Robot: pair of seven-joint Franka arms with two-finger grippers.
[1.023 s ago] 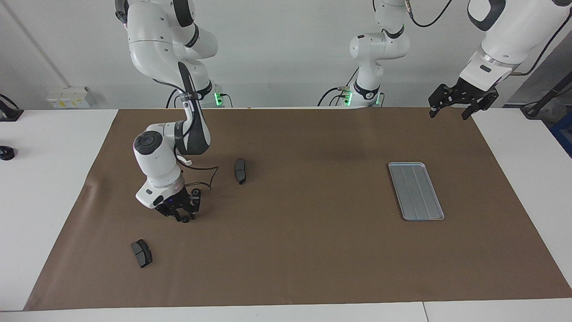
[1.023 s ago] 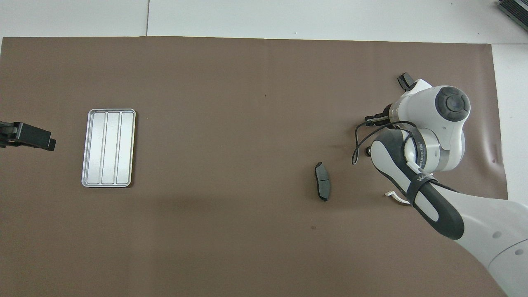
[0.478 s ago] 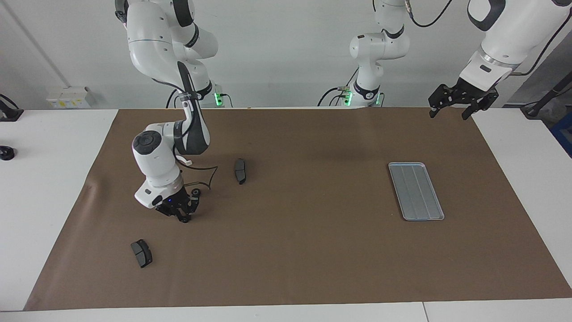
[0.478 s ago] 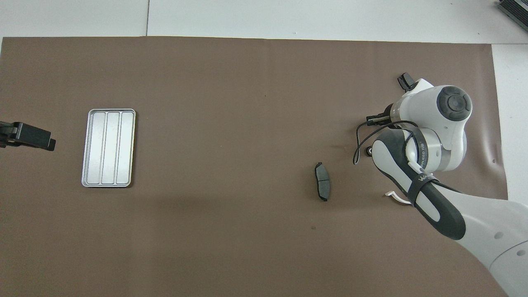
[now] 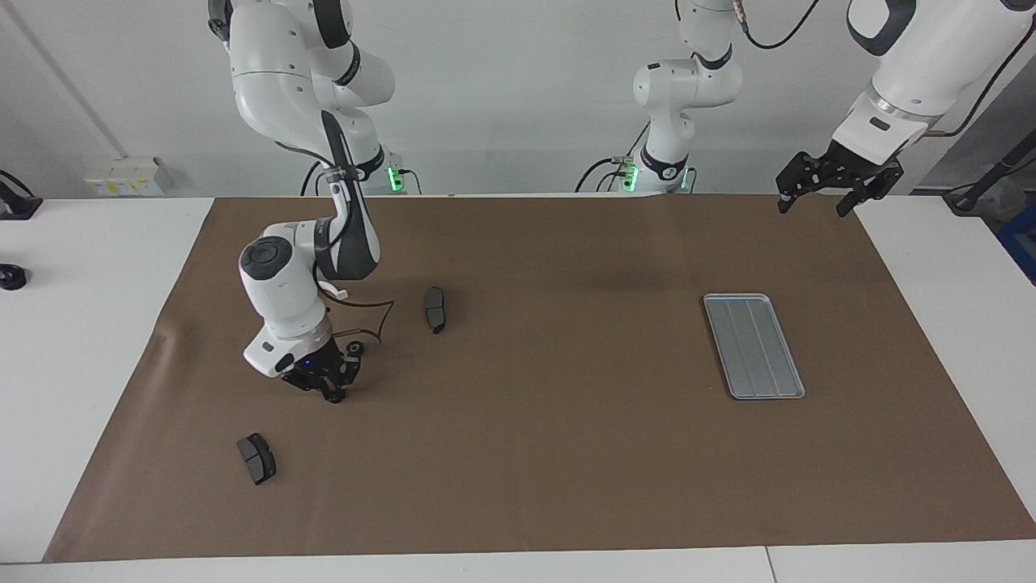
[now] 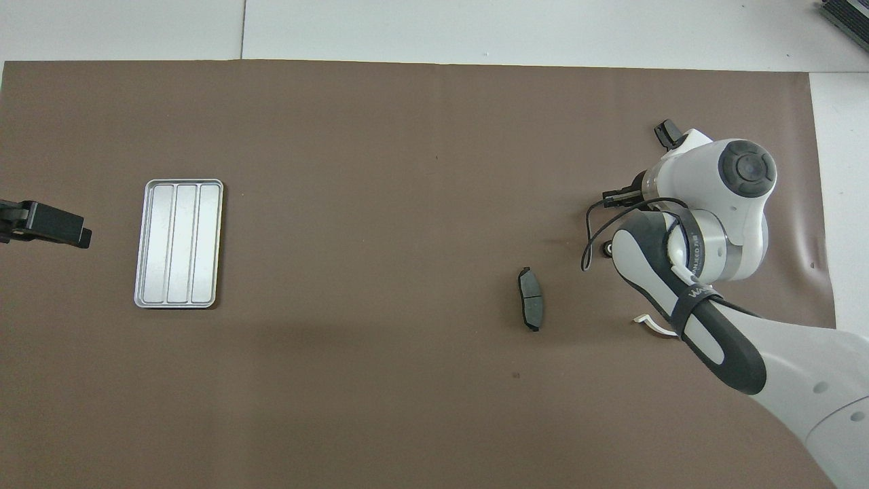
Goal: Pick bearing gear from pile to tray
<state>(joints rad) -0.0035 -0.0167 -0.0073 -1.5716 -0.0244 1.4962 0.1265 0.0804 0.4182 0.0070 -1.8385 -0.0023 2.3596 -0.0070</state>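
My right gripper (image 5: 334, 395) points down at the brown mat near the right arm's end of the table, its fingertips shut on a tiny black bearing gear that they mostly hide. A second small gear (image 5: 354, 348) (image 6: 607, 249) lies on the mat just beside it, nearer the robots. The rest of the pile is two dark grey pads (image 5: 435, 309) (image 5: 256, 458) and a white bracket (image 5: 333, 290). The silver tray (image 5: 765, 396) (image 6: 180, 182) lies toward the left arm's end. My left gripper (image 5: 812, 208) hangs open and waits over the mat's short edge.
The brown mat (image 5: 550, 453) covers most of the white table. In the overhead view the right arm's wrist (image 6: 740, 170) covers its own fingertips and one pad. A black cable (image 5: 376, 320) loops down from that wrist. A small black item (image 5: 11, 277) sits off the mat.
The right gripper's fingers have closed together around the small gear at their tips, and the wrist has shifted slightly. The left arm has stayed where it was.
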